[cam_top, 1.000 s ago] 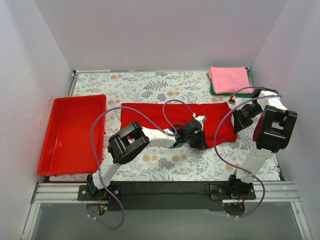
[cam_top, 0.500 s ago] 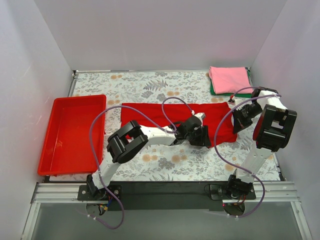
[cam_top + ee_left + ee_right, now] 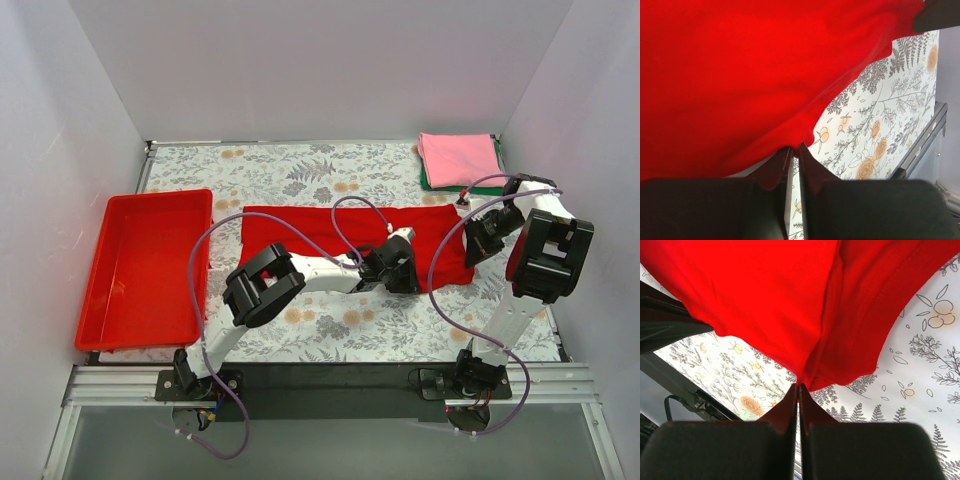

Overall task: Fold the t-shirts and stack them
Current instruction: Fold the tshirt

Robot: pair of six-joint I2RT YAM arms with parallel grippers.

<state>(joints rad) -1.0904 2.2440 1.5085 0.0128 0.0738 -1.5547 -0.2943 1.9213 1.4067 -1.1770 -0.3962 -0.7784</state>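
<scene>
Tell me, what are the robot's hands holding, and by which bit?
Both hold the red t-shirt: the left gripper pinches its near edge, the right gripper its right-hand edge.

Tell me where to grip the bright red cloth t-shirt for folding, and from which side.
Grip the bright red cloth t-shirt along its thin near edge and at its right end, coming in low from the near side. It lies flat in one wide band, so only the edges offer a lip to pinch. The left gripper and right gripper are pinched on such edges now.
</scene>
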